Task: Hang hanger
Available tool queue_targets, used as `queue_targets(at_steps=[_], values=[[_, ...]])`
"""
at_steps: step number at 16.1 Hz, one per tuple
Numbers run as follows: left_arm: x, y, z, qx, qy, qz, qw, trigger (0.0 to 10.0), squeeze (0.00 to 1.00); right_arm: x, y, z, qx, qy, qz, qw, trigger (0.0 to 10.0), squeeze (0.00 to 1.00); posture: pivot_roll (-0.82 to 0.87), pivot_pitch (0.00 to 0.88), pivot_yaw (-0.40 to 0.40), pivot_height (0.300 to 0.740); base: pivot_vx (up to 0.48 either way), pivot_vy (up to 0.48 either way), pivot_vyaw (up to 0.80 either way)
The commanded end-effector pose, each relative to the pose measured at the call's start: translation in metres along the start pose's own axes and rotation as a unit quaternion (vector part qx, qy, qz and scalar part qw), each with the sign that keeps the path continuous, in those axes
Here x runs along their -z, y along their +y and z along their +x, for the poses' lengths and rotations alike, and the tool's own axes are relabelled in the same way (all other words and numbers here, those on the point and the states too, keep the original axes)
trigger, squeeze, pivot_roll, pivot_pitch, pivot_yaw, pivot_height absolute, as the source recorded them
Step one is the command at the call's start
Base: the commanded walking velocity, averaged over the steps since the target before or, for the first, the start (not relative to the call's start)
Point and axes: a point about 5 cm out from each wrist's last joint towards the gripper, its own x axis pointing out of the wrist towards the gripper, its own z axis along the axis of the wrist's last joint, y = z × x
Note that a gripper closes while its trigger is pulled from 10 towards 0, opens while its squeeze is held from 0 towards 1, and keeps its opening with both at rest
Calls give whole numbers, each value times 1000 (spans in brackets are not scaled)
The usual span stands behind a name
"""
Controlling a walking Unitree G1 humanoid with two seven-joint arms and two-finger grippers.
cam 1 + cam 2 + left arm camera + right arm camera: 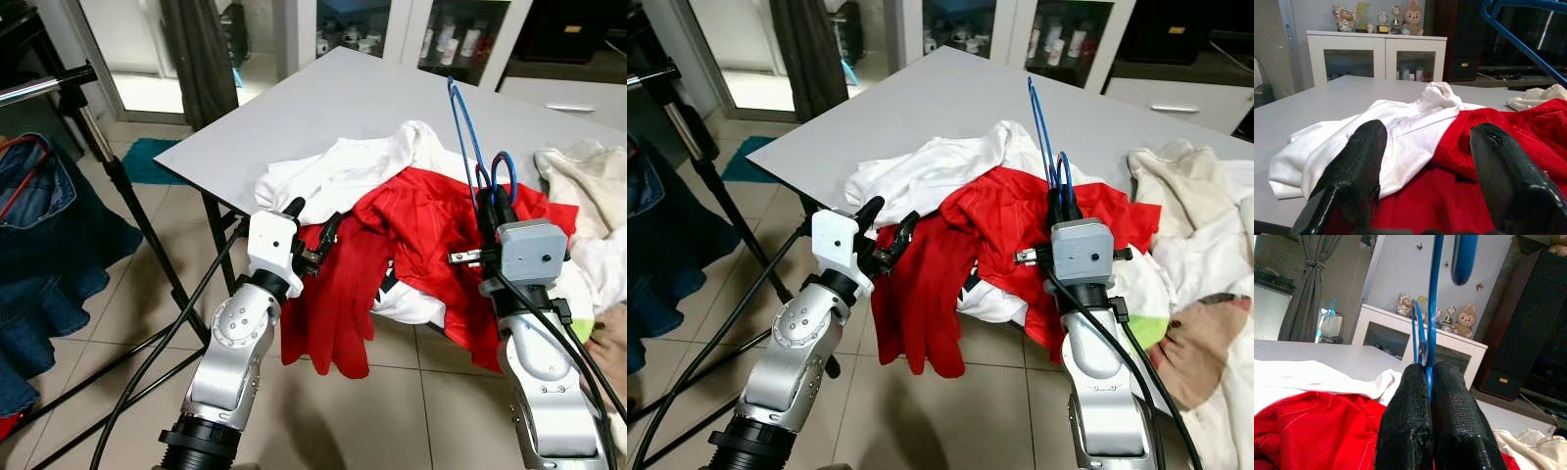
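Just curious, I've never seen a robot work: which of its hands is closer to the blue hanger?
Right. The right gripper pinches the blue hanger between its shut fingers. The left gripper hangs open over the red garment, off to the hanger's left.

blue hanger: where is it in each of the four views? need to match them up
Left eye view: blue hanger stands up from the right gripper, right of centre.
Right eye view: it rises above the same gripper, centre-right.
Left wrist view: top corner, above the red garment.
Right wrist view: clamped between the fingers.
Shared landmark: the red garment.
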Motion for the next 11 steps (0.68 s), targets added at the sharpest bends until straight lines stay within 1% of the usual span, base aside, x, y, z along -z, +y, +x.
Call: queue_targets(at_steps=[1, 11], values=[[1, -2, 2, 3, 1, -2, 1000, 10000, 0, -1, -2, 0, 4, -4, -2, 1000, 10000, 0, 106, 17, 12, 740, 307, 0, 0], [2, -2, 2, 3, 3, -4, 1000, 10000, 0, 0, -1, -1, 4, -2, -2, 1000, 10000, 0, 102, 22, 14, 740, 354, 0, 0]])
